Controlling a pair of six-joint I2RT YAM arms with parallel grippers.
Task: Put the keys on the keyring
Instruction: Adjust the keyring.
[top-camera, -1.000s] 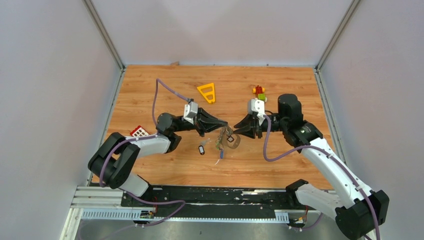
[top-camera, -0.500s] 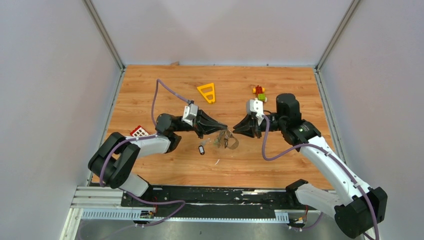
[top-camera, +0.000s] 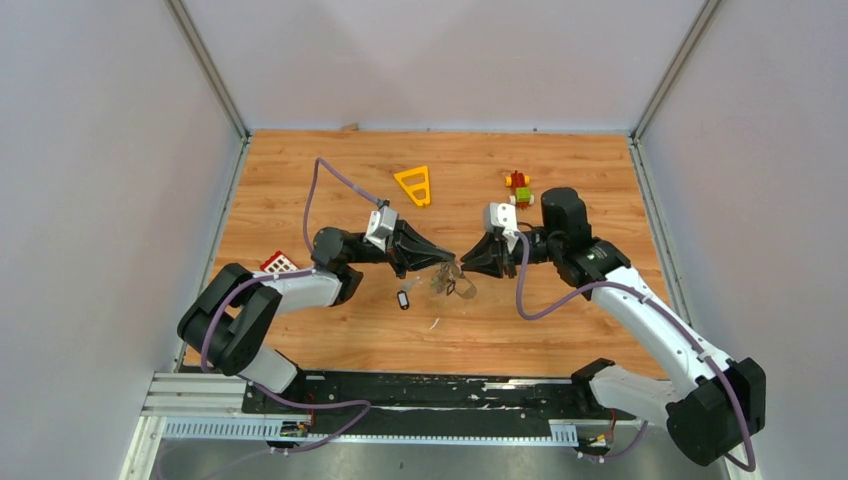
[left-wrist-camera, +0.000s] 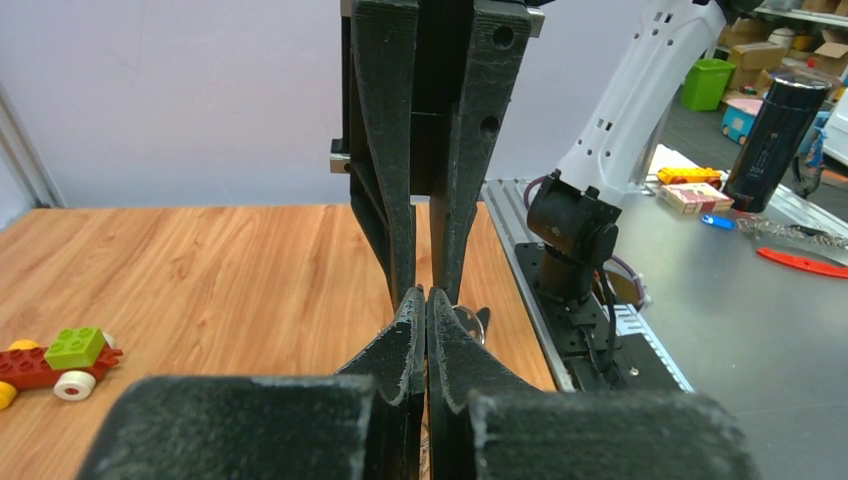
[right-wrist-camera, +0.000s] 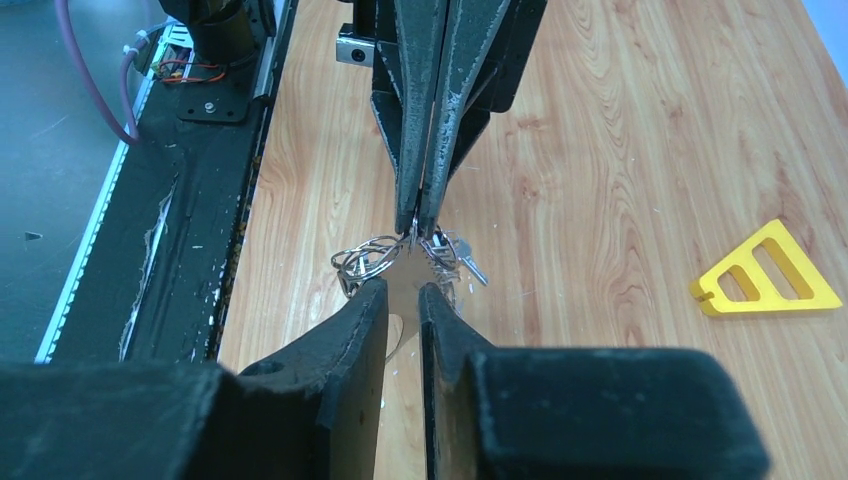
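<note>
My left gripper (top-camera: 450, 262) is shut, and its tips pinch a tangle of silver loops, the keyring (top-camera: 443, 283), holding it just above the table. In the right wrist view the left gripper (right-wrist-camera: 415, 230) comes down from the top, with the keyring (right-wrist-camera: 372, 262) and a small silver key (right-wrist-camera: 468, 264) hanging at its tips. My right gripper (right-wrist-camera: 403, 292) faces it tip to tip. Its jaws stand a narrow gap apart with a flat tan piece between them, and I cannot tell whether they press on it. A key with a black tag (top-camera: 403, 299) lies on the table.
A yellow triangle frame (top-camera: 414, 185) lies at the back centre. The red-green-yellow toy block figure (top-camera: 518, 187) sits behind the right arm. A red and white block (top-camera: 279, 264) lies beside the left arm. The black base rail (top-camera: 420, 390) runs along the near edge.
The right arm has slid left until its tips nearly meet the left gripper's. The bundle has drawn up under the tips, and the low-dangling blue-tagged key no longer shows.
</note>
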